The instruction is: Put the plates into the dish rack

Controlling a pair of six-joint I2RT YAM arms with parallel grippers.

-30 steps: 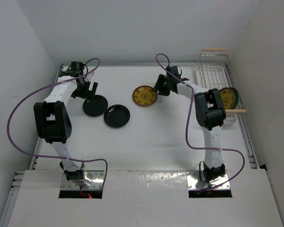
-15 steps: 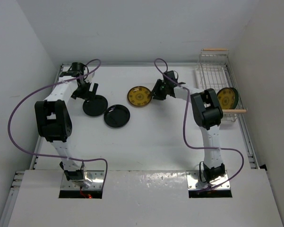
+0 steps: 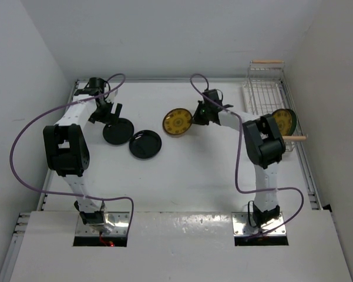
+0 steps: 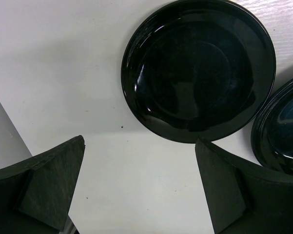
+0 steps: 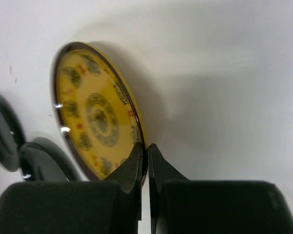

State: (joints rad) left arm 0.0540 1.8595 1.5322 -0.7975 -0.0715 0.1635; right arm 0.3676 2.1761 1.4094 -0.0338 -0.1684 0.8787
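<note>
Yellow plate (image 3: 178, 122) centre of top view, rim clamped between the pressed-together fingers of right gripper (image 5: 146, 148) | second yellow plate (image 3: 283, 120) standing in dish rack (image 3: 264, 88), right edge | left gripper (image 4: 139, 141) spread wide, holding nothing, over left black plate (image 3: 118, 131) | other black plate (image 3: 145, 144) just beside it

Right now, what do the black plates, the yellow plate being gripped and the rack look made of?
The black plates: probably glazed ceramic, possibly melamine; smooth, with mirror-like highlights. The gripped yellow plate: likely glazed ceramic too, with a dark printed pattern and small glints near its rim. The dish rack: thin wire, seemingly white-coated metal; its handle bars look like pale bare wood.
</note>
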